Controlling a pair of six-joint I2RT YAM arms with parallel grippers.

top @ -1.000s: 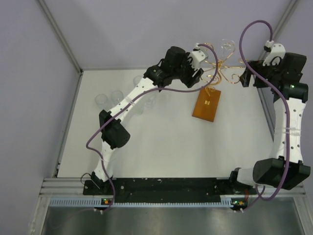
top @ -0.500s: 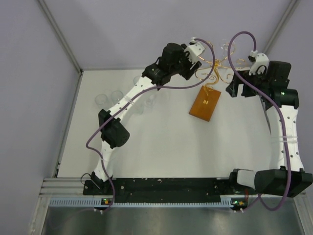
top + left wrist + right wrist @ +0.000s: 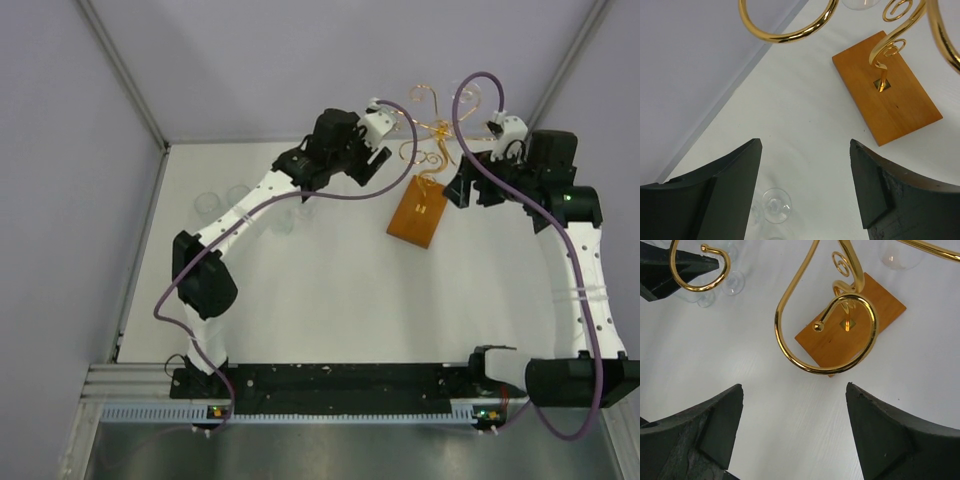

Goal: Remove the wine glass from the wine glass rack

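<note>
Because thin, slick and likely light, best gripped gently by the stem: wine glass hung on the wine glass rack's far scroll. Flanked by left gripper and right gripper, both spread, empty.

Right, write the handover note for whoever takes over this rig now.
Left tool: open, empty, above the table beside the wine glass rack.
Right tool: open, empty, on the rack's other side, over its scroll arms.
Things: the rack is on the table towards the far wall. One wine glass appears to hang from an arm on its far side. Other glasses sit on the table to the left.
Done: nothing gripped yet.
Left: grip the hanging glass and slide it off the rack.
</note>
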